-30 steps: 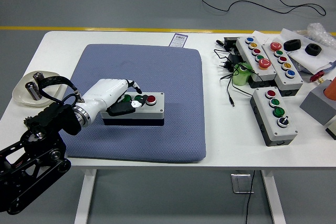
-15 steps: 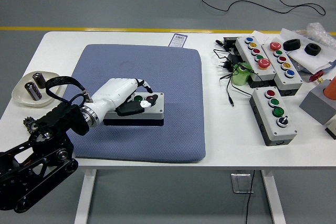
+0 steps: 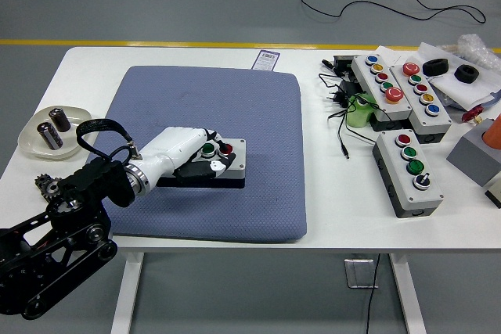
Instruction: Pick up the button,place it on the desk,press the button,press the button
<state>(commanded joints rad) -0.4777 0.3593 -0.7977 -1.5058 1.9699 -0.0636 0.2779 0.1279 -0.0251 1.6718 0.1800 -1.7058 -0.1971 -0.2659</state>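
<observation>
The left hand (image 3: 196,156) reaches in from the lower left on a black arm and lies over the button box (image 3: 221,163), a grey three-button unit with a dark base that sits on the blue-grey mat (image 3: 211,107) near the middle of the white tabletop (image 3: 86,76). The hand's fingers (image 3: 213,163) are curled down and pressed together onto the top of the box, covering most of its left part; whether they grip it or only press on it is unclear. A green button (image 3: 208,147) shows just above the knuckles and a red button (image 3: 226,149) just beside it toward the right end of the box.

At the left edge of the tabletop a shallow white dish (image 3: 35,142) holds two dark cylinders (image 3: 53,127). At the far edge of the mat lies a small card (image 3: 268,59) with dark print too small to read. On the right side, well apart from the mat, stand three more grey button boxes: a short one (image 3: 409,172) with red and green buttons and a black knob, and two long ones (image 3: 383,85) and (image 3: 426,97) with rows of coloured buttons. Black cables (image 3: 340,119) and a green object (image 3: 362,109) lie beside them. No lettering on any box can be read.
</observation>
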